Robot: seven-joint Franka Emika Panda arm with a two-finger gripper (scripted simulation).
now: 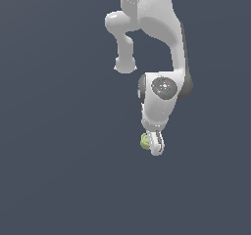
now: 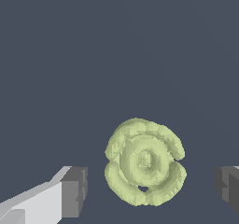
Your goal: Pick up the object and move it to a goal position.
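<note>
My gripper is spread wide around the object; I should centre, then squeeze evenly.

1. Between the spread fingers of the gripper: only the object, clear gaps on both sides, touching neither pad.
2. Around the object: bare dark floor, nothing blocking approach.
3. In the exterior view: object partly hidden behind gripper.

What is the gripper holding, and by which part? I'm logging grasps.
Nothing. The gripper is open; its pads stand clear on either side of the object, not touching it.
</note>
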